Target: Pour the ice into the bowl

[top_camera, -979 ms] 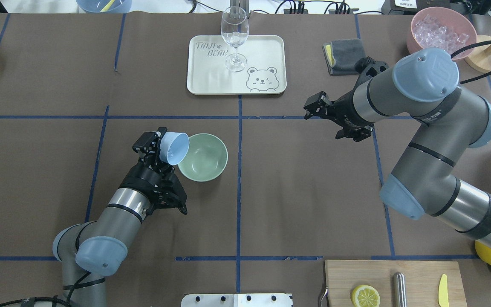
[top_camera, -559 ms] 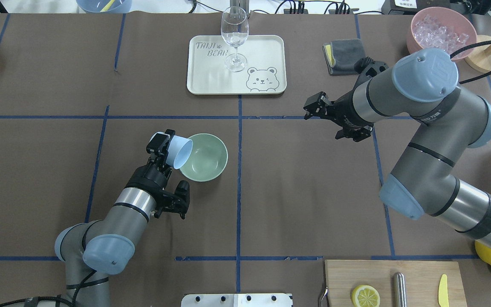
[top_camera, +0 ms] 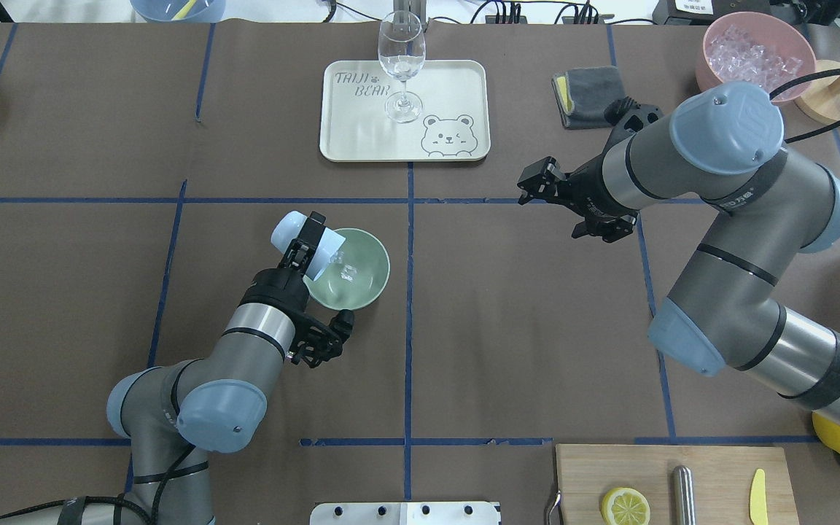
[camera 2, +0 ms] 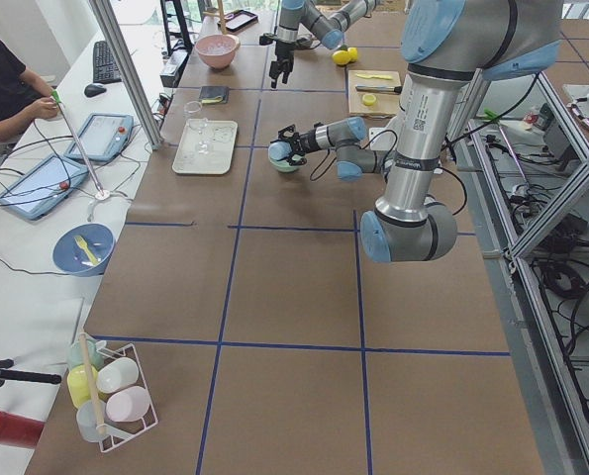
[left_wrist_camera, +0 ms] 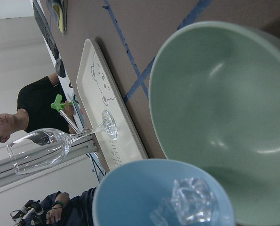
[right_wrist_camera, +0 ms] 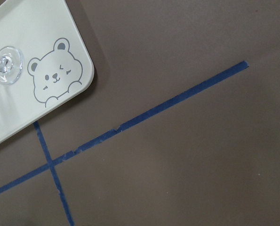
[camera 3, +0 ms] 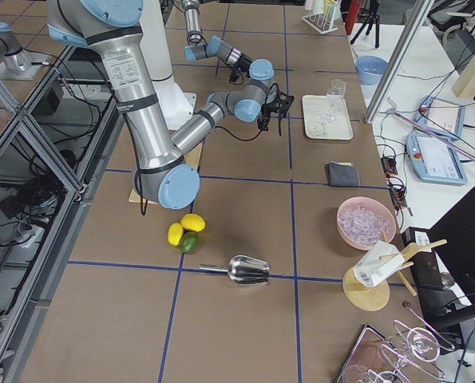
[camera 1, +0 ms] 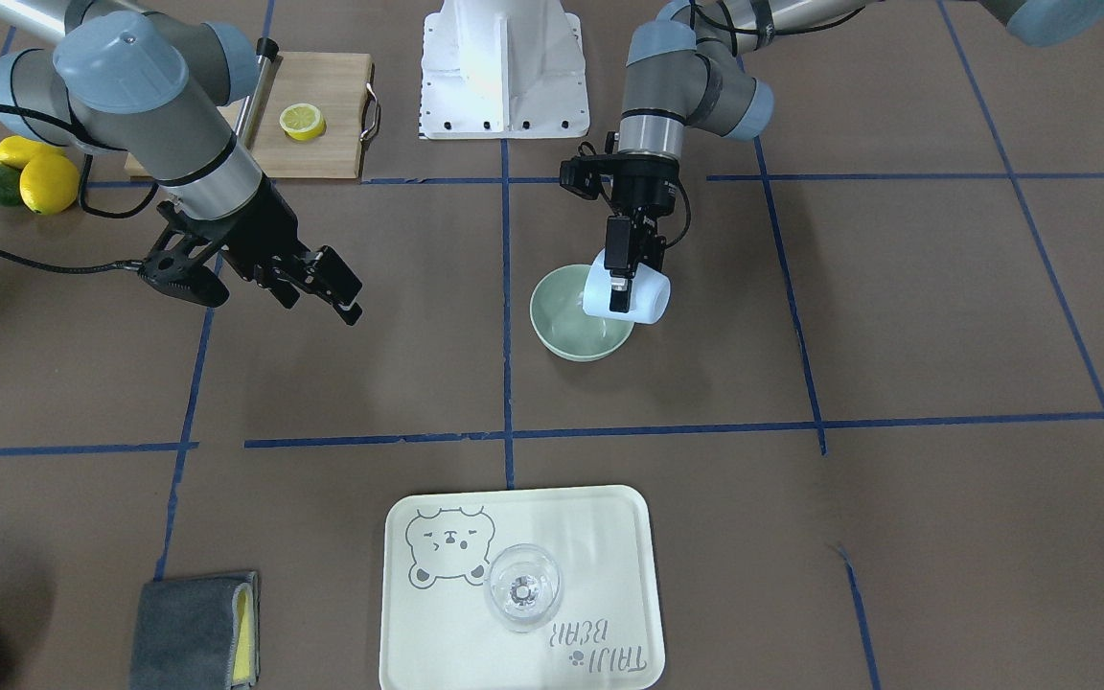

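My left claw [top_camera: 310, 238] squeezes the tipped pale blue cup [top_camera: 289, 227] by its side. Slippery clear ice cubes [top_camera: 347, 273] drop into the round mint-green bowl [top_camera: 367, 286].

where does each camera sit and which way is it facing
Front-facing: across the table, facing the robot; both arms, left gripper holding blue cup over bowl.
Overhead: behind the robot, looking forward and down; both arms, ice in bowl.
Exterior left: table end, looking along it; left arm near.
Exterior right: opposite end; right arm near.
Left wrist: faces cup mouth and bowl; no arm shows.
Right wrist: faces down at tray corner; no arm shows.
Shared: overhead and right wrist both show the tray.
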`<state>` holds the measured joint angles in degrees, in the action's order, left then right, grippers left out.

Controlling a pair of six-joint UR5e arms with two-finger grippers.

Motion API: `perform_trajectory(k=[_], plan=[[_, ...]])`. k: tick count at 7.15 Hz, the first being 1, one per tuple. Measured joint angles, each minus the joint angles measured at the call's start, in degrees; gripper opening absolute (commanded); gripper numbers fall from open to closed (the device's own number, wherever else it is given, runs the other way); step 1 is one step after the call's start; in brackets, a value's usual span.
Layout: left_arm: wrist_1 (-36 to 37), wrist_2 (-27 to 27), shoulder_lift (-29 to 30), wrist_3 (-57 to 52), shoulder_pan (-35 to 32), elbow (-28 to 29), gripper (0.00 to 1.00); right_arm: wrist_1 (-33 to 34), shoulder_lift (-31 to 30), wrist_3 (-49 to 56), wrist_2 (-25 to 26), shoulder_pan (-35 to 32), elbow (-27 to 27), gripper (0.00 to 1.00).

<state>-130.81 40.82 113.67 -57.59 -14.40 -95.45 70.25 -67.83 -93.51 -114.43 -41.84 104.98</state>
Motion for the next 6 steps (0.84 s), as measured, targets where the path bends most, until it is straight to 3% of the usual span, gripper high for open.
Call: perform_trajectory(k=[2,6], plan=[[4.4,0.0,0.2,-2.8,0.1,-1.1,0.0,0.0,-0.1,0.0,0.0,0.0,0.0,1.0],[5.0,0.0,0.1,-0.9,-0.1,-3.0,0.0,0.0,0.1,0.0,0.1,0.0,0.0,1.0]])
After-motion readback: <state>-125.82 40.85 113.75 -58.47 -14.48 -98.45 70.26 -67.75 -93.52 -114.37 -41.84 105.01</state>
